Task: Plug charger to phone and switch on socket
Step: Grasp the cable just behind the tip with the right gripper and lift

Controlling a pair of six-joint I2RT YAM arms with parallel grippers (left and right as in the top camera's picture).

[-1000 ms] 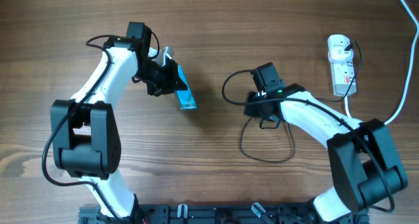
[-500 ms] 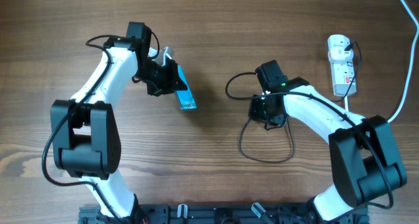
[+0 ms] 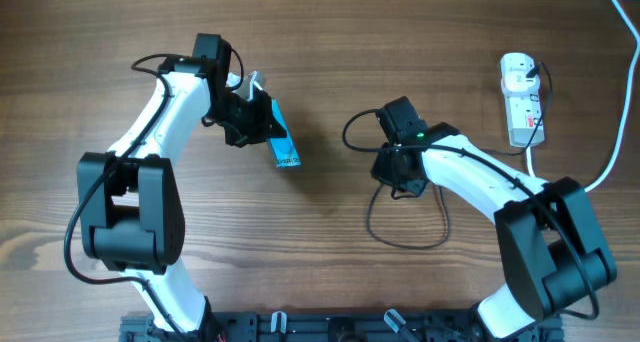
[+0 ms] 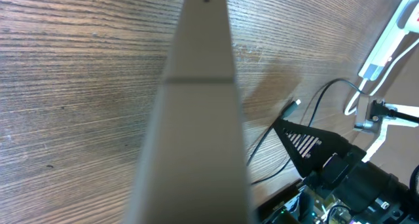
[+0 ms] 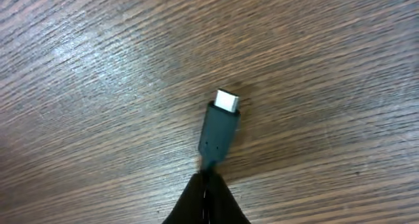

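Surface: brown wood-grain counter (image 3: 330, 32), filling every view.
Short white power strip (image 3: 521, 102): lies at the far right edge.
Thin black charger cable (image 3: 405, 240): loops mid-counter. The right tool (image 5: 205, 185) is pinched tight on it just behind the silver connector tip (image 5: 227, 101).
Thin blue packet (image 3: 284, 147): clamped, tilted, in the left tool (image 3: 245, 117).
Change: the right tool, partly open a second ago, has closed; packet unmoved.
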